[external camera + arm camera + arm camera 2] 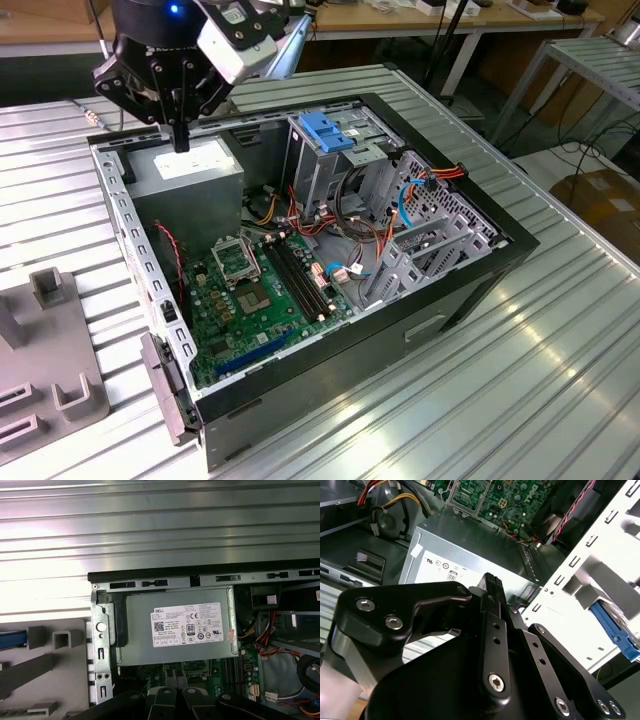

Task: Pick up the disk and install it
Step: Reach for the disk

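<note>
Ribbed metal bench [560, 330], workshop behind. Lower left, exterior view: grey fixture [50, 390]; the disk [10, 639] lay beside its blocks, per the first wrist view. Upper left: my claw [181, 143] hung over the power supply [195, 165], fingers together, empty. Risk, I judged: clipping the case wall [120, 200] while crossing.

In the second wrist view the gripper [490, 582] covers much of the label on the power supply [470, 542]. The disk [616, 632] runs off the picture's edge, beside the grey fixture's blocks.
</note>
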